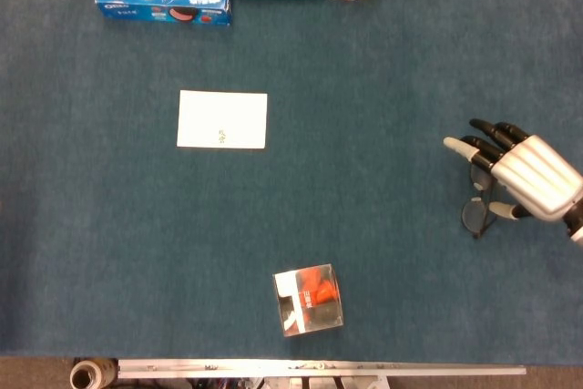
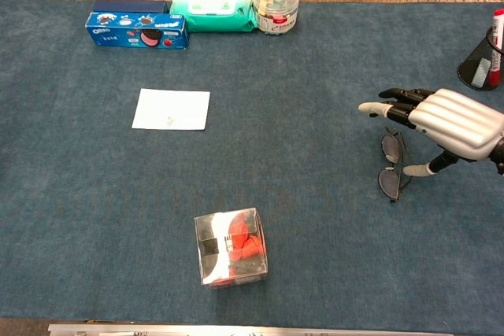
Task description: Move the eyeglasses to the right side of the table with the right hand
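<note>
Right hand (image 2: 455, 122) sits low over the glasses (image 2: 391, 167) with fingers (image 1: 466, 146) spread, thumb seemingly hooking the frame to drag it across the worktop (image 1: 364, 225), can't tell if it's actually gripping.

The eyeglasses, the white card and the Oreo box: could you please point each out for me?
eyeglasses (image 2: 388, 184), chest view, near lens.
white card (image 1: 222, 119), head view, centre of its face.
Oreo box (image 2: 137, 30), chest view, middle of its front panel.

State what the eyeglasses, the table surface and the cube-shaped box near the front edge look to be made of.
Eyeglasses: thin dark frame, probably metal, with clear lenses; too small to be sure.
Table surface: matte blue fabric, like felt or carpet, with a fuzzy texture.
Cube-shaped box: glossy clear plastic, its red contents visible through the walls.
</note>
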Robot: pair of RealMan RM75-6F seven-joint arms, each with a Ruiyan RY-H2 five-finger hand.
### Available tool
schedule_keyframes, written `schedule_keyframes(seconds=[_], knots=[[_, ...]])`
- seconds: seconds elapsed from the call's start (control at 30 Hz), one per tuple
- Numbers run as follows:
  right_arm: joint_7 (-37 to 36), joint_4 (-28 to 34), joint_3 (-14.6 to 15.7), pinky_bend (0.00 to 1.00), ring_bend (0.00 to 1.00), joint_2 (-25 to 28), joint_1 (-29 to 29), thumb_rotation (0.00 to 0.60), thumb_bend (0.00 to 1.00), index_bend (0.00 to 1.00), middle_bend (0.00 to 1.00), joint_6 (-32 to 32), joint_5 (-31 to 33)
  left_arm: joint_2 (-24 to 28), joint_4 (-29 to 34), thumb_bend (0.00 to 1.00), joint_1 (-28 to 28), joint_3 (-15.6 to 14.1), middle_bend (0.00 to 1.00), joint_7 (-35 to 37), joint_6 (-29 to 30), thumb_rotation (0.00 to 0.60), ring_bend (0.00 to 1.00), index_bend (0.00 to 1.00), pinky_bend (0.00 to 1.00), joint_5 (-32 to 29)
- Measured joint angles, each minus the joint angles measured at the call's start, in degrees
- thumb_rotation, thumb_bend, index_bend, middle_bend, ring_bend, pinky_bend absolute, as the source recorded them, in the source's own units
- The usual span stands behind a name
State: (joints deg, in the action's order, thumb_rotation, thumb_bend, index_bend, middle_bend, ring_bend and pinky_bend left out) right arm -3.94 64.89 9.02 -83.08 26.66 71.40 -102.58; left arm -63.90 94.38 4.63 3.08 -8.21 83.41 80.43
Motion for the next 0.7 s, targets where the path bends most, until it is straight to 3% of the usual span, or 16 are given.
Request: schedule_keyframes(seconds=[0.7], knots=[[-2.5, -3.6, -1.1, 0.22, 0.09, -2.5, 1.0, 0.600, 0.05, 0.12, 0.25, 0.0, 0.3, 0.2, 0.1, 0.13, 0.0, 0.0, 0.38, 0.5, 0.0, 0.600, 0.25, 0.49, 0.47, 0.1]])
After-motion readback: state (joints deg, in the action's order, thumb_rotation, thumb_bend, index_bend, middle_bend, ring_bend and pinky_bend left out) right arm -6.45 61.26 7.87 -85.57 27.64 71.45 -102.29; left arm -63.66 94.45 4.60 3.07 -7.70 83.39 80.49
